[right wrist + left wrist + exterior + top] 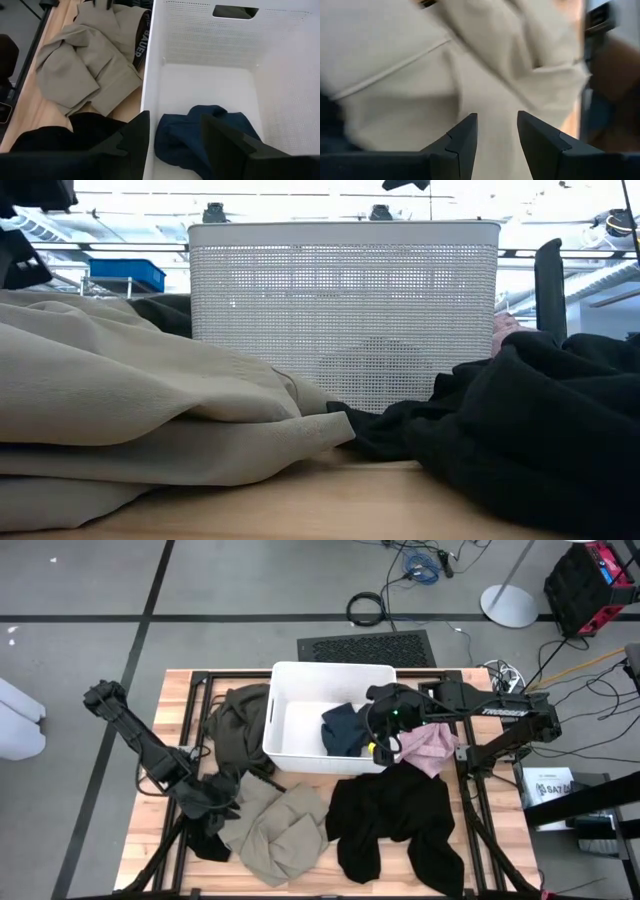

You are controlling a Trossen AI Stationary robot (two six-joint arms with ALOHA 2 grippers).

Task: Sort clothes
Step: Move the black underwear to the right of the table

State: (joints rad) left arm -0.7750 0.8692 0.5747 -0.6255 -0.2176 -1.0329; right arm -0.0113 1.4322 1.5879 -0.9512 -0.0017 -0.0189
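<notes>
A dark blue garment point(343, 729) point(200, 135) lies on the floor of the white bin point(300, 690). The olive-green garment point(235, 720) lies against the bin's left wall. The beige garment point(278, 830) point(420, 75) and the black garment point(395, 825) are spread on the table in front of the bin. The pink garment point(432, 746) lies at the bin's right. My left gripper point(496, 131) point(222, 808) is open just over the beige garment's left edge. My right gripper point(175, 135) point(372, 740) hangs open above the bin's near right corner, over the blue garment.
The bin point(345, 310) stands at the table's far middle, with cloth on three sides. Black frame bars run along the table's left and right sides. Bare wood point(150, 850) shows at the near left corner. In the low view the beige point(130, 410) and black point(540, 430) garments fill the foreground.
</notes>
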